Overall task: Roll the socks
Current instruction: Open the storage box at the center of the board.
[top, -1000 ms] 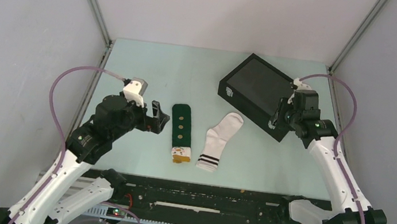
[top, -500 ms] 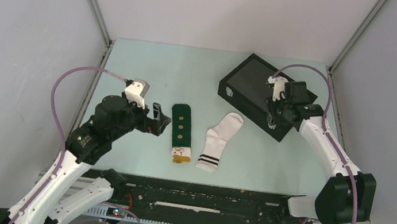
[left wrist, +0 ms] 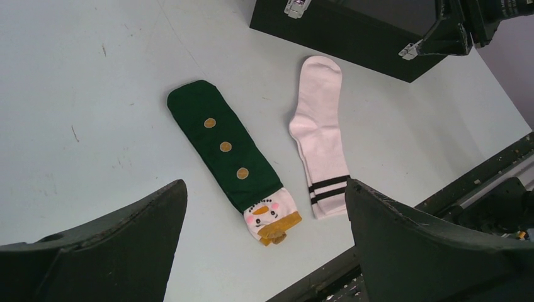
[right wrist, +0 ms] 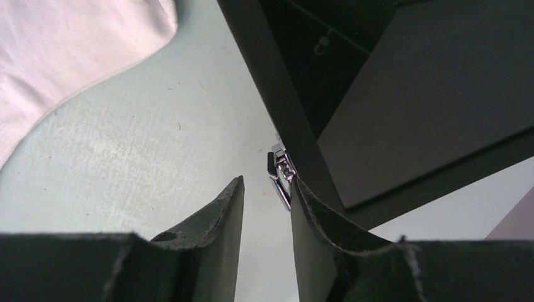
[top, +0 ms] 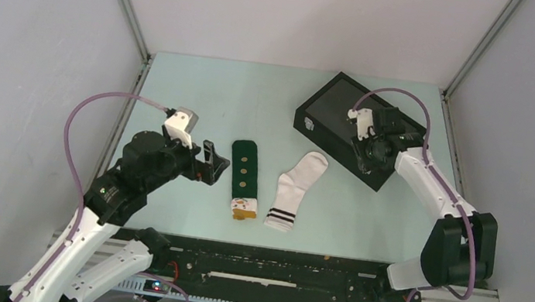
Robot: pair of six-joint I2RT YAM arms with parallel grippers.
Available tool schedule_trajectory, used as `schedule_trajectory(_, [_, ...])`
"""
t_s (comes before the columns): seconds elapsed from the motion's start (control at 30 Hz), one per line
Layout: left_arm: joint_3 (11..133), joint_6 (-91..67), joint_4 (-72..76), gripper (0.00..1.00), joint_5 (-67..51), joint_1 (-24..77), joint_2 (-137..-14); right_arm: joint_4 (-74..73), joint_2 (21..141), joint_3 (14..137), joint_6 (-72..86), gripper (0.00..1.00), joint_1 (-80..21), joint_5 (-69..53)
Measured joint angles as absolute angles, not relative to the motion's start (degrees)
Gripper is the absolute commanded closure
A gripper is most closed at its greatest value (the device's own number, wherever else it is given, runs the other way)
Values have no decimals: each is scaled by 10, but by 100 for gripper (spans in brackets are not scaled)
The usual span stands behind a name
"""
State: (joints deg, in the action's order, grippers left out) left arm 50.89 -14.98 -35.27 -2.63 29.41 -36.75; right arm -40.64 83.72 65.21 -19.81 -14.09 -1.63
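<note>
Two socks lie flat side by side on the table. The dark green sock [top: 243, 177] [left wrist: 221, 146] has tan dots and a white-orange snowman end toward the near edge. To its right lies the white sock [top: 297, 188] [left wrist: 320, 133] [right wrist: 63, 56], with two black cuff stripes. My left gripper [top: 213, 161] [left wrist: 266, 187] hangs wide open just left of the green sock, nothing in it. Over at the black box's front wall, my right gripper [top: 362, 154] [right wrist: 267, 184] is narrowly open and empty. The box's metal latch [right wrist: 281, 173] sits at its right fingertip.
A black box [top: 343, 114] [left wrist: 343, 28] [right wrist: 390, 94] with metal latches stands at the back right, angled, just beyond the white sock's toe. A black rail [top: 273, 265] runs along the near table edge. Grey walls close in left, right and behind.
My right arm has swung left along the black box, bringing its gripper down to the box's front wall by the latch. The left arm and both socks have barely moved.
</note>
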Motion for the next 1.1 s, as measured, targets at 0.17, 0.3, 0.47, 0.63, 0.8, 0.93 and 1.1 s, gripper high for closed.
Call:
schedule_trajectory(0.17, [509, -150, -352, 0, -33, 294, -368, -407, 843, 655, -206, 65, -144, 2])
schedule_trajectory(0.3, [509, -150, -352, 0, -35, 294, -373, -412, 856, 655, -209, 73, -146, 27])
schedule_trajectory(0.47, [509, -150, -350, 0, -40, 294, -380, -422, 865, 661, -217, 93, -149, 43])
schedule_trajectory(0.63, [509, -154, -340, 0, -51, 294, -394, -430, 870, 670, -232, 100, -154, 47])
schedule_trajectory(0.8, [510, -163, -318, 0, -66, 294, -418, -430, 869, 671, -232, 100, -158, 45])
schedule_trajectory(0.93, [516, -177, -301, 3, -82, 294, -459, -429, 863, 671, -227, 100, -159, 53])
schedule_trajectory(1.1, [547, -211, -274, 9, -98, 294, -528, -418, 820, 671, -222, 100, -158, 67])
